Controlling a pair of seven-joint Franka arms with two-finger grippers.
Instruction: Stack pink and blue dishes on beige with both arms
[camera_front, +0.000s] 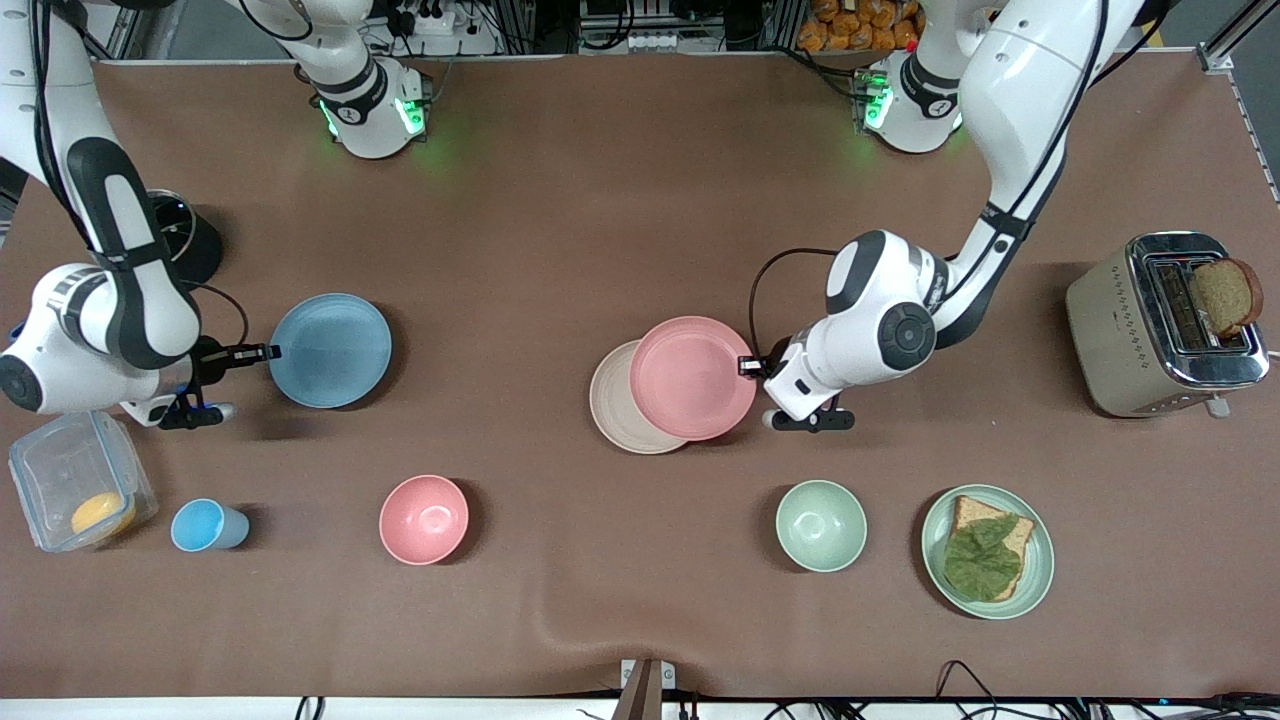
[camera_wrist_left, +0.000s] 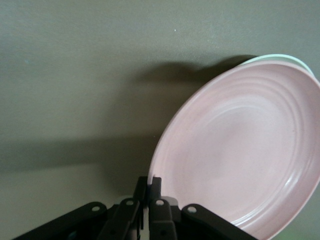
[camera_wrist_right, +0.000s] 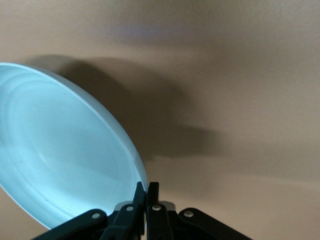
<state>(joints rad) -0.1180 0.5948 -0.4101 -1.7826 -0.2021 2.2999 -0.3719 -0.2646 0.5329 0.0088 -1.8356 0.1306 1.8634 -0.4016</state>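
Nearest the front camera sits the pale green plate (camera_front: 1040, 570) with its leaf-topped bread slice, then the green bowl (camera_front: 821, 525), pink bowl (camera_front: 423, 519) and small blue cup (camera_front: 203, 525), all apart from my work.

My pink plate (camera_front: 693, 377) hangs over the beige plate (camera_front: 618, 405), offset toward my left arm's end, so letting go now could land it crooked or sliding off the rim. The blue plate (camera_front: 330, 350) lies well apart toward my right arm's end; a thin rim pinch could slip or tip it during the carry.

My left gripper (camera_front: 745, 365) is pinched narrow on the pink plate's rim. My right gripper (camera_front: 268, 351) is clamped narrow on the blue plate's edge.
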